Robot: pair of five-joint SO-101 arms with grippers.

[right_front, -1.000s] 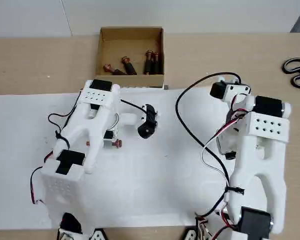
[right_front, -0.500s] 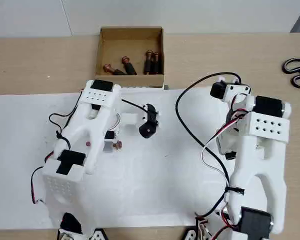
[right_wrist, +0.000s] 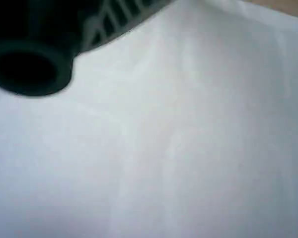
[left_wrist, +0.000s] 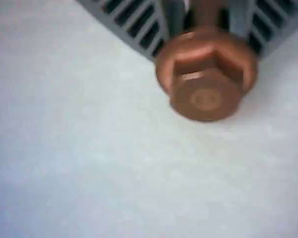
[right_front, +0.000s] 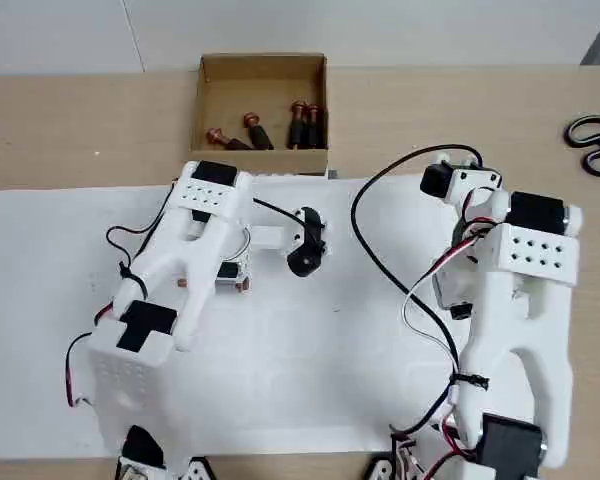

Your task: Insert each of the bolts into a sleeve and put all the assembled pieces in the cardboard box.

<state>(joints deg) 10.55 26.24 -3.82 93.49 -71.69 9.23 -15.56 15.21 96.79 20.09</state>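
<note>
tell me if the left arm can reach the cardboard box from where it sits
Probably yes: the cardboard box lies open just beyond the left claw, with nothing standing between them. The claw is shut on a bolt, though.

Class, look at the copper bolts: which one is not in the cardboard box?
The bolt clamped in the left gripper, over the white sheet. The other bolts lie in the cardboard box, fitted into black sleeves.

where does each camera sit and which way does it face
high view: fixed overhead, looks down on left arm, right arm, white sheet, cardboard box
left wrist view: on left arm, faces left gripper holding a bolt
right wrist view: on right arm, faces black sleeve by ribbed finger
shared: all show the white sheet
</note>
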